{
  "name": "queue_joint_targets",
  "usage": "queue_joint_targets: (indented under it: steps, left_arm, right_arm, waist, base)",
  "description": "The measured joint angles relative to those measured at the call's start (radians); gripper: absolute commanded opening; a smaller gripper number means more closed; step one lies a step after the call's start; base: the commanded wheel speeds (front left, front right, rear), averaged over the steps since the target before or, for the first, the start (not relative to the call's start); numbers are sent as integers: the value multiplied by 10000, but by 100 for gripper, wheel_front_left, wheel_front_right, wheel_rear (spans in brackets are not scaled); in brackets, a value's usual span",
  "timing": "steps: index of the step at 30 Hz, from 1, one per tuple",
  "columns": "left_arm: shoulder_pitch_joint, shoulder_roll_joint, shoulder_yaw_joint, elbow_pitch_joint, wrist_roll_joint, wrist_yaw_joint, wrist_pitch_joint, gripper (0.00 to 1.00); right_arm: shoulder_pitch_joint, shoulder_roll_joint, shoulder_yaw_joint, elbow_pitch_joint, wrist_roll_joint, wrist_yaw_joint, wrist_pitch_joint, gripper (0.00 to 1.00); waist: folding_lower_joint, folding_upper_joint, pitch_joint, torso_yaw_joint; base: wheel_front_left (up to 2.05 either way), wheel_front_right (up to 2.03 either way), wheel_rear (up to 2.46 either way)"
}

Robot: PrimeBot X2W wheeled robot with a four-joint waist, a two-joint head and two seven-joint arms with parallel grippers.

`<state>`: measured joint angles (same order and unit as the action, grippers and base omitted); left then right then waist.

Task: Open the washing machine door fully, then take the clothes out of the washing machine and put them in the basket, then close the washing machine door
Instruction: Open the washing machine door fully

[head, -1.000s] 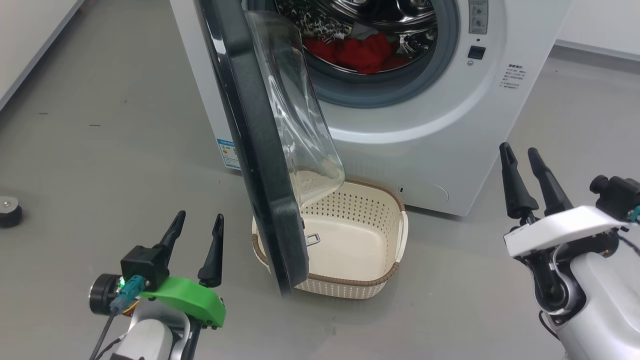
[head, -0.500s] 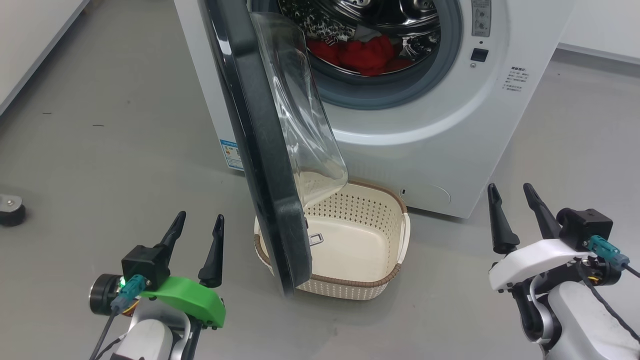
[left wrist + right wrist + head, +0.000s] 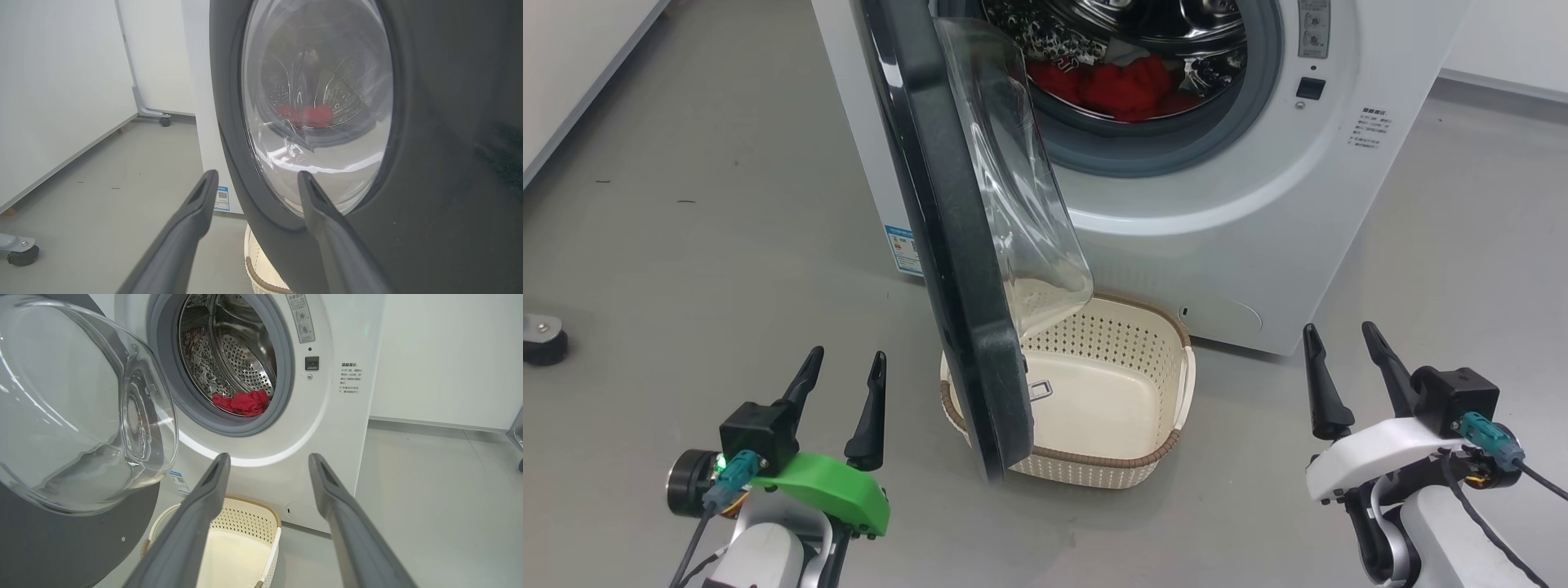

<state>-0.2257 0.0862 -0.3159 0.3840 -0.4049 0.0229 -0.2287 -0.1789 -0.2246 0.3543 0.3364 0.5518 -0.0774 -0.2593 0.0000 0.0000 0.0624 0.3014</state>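
Note:
The white washing machine (image 3: 1225, 212) stands with its door (image 3: 947, 245) swung out about edge-on to me, black ring and clear glass bowl (image 3: 1021, 180) over the basket (image 3: 1168, 392). Red clothes (image 3: 1123, 86) lie in the steel drum, also red clothes (image 3: 243, 403) in the right wrist view. The cream basket (image 3: 245, 518) sits on the floor before the machine, nothing in it. My left gripper (image 3: 841, 366) is open, low at the left, facing the door's outer side (image 3: 310, 122). My right gripper (image 3: 1339, 336) is open, low at the right, apart from the machine.
Grey floor (image 3: 703, 229) spreads to the left and right of the machine. A small dark caster (image 3: 539, 339) sits at the far left. White wall panels (image 3: 61, 81) on a wheeled frame stand to the left. A white wall (image 3: 441, 355) rises right of the machine.
My right gripper has come down and back toward me, away from the machine, still open. The left gripper, door and basket have stayed put; the camera shifted slightly.

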Motion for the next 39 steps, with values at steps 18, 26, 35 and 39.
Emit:
queue_joint_targets:
  steps: [18, 26, 35, 39]
  left_arm:
    - [4, 8, -6, -23, 0, 33, 79, 100]
    - [4, 13, -12, -42, 0, 40, 81, 9]
    - [-16, 65, 142, -522, 6, 165, 63, 0]
    - [-80, 125, 295, -1072, 38, 251, -27, 0]
  right_arm:
    - [238, 537, -564, -15, -715, -58, 0, 100]
    - [265, 677, -798, 4, -1001, -29, 0, 100]
    - [337, 767, -957, 65, -1264, 148, 0, 100]
    - [440, 872, -1009, 94, -1354, 192, 0, 100]
  waist:
    - [0, 0, 41, 8]
    - [0, 0, 38, 42]
    - [0, 0, 27, 113]
    - [0, 0, 6, 164]
  base:
    - [0, 0, 0]
    - [0, 0, 0]
    - [0, 0, 0]
    - [0, 0, 0]
